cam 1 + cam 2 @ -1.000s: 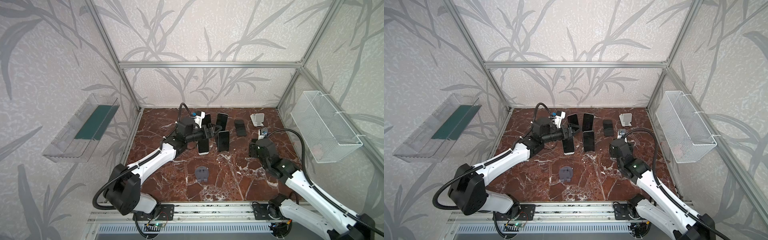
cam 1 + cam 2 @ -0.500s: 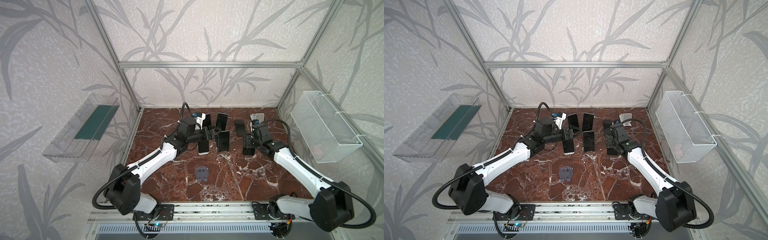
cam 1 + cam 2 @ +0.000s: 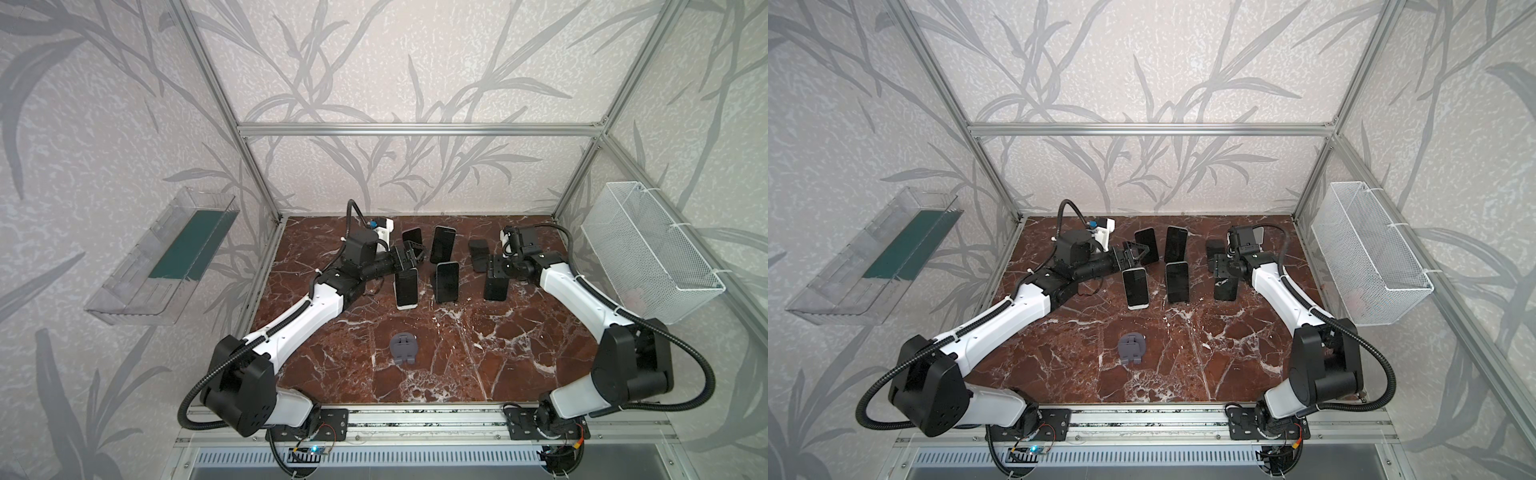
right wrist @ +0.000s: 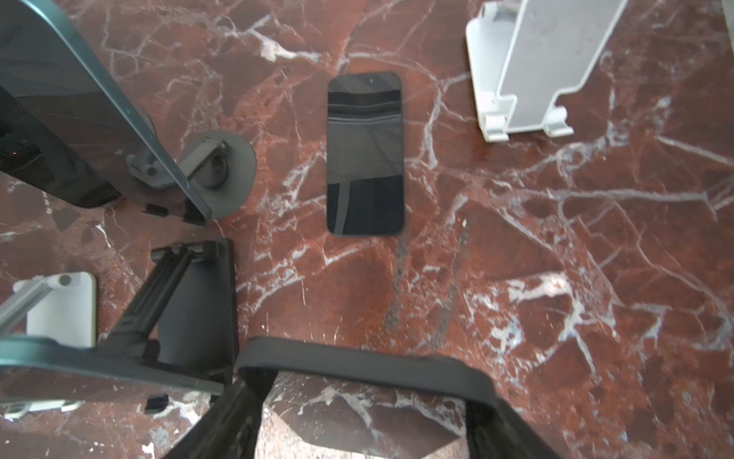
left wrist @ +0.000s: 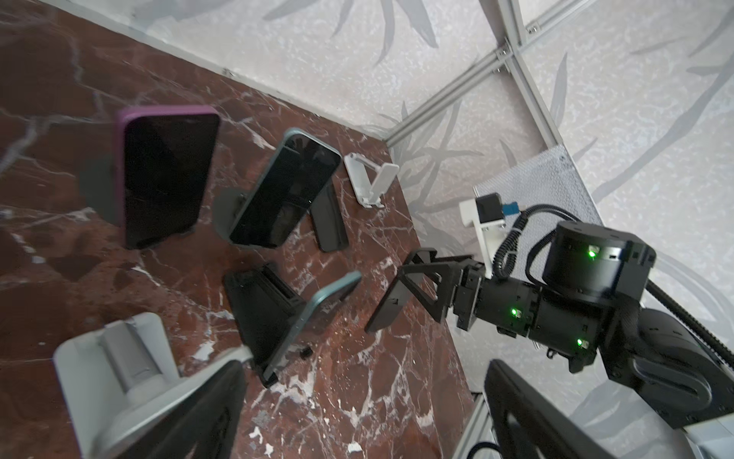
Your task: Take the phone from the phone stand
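Chief risk: losing the dark phone (image 3: 496,289), pinched only along its top edge by the right gripper (image 3: 497,271) and hanging tilted at the right of the marble table (image 3: 457,365), already clear of any stand. Could slip or swing in so shallow a grip; could also scrape its lower edge on the marble if carried low, though impossible to tell here whether touching. Just to its left, a teal phone (image 3: 447,281) propped on a black stand (image 5: 258,302): easily toppled by a leftward sweep. Same danger at the left gripper (image 3: 412,257), spread wide and empty, poised between a purple-edged phone (image 5: 167,179) on the far side and a white-edged phone (image 3: 406,287) on the near side, close to both. Right arm: reaching from the near right corner toward the far middle, wrist turned left, gripper tipped down toward the marble. Left arm: stretched low from the near left corner, forearm slanting far and right, wrist level, gripper pointing right
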Motion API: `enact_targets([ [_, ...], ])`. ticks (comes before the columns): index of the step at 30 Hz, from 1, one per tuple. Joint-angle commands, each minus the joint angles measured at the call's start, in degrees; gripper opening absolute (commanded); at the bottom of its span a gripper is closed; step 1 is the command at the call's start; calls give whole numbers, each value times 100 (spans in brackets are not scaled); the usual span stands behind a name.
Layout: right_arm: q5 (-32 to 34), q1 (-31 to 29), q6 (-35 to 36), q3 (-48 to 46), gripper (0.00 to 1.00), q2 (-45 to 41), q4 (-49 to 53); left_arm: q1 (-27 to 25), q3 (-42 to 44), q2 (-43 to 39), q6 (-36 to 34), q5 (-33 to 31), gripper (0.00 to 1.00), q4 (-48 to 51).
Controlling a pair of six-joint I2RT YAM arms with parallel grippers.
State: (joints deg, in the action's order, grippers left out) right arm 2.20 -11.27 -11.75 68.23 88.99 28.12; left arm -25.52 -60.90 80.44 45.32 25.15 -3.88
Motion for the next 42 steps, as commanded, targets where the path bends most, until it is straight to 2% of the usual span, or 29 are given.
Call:
enact_targets([
  [1,-88,69,149,210,70,215,263,375,12,-140,421,215,99,-411],
  [9,-97,116,264,377,70,845,319,920,52,-274,477,105,99,-390],
  [14,-28,147,527,856,72,1530,867,987,70,-187,636,188,99,-475],
  [18,-41,194,711,1024,72,1894,982,996,63,86,943,490,98,-670],
  [36,-613,213,371,920,71,2312,615,1022,89,343,1146,680,96,-870],
  [42,-568,210,344,831,70,2331,613,1031,88,280,1142,689,96,-886],
])
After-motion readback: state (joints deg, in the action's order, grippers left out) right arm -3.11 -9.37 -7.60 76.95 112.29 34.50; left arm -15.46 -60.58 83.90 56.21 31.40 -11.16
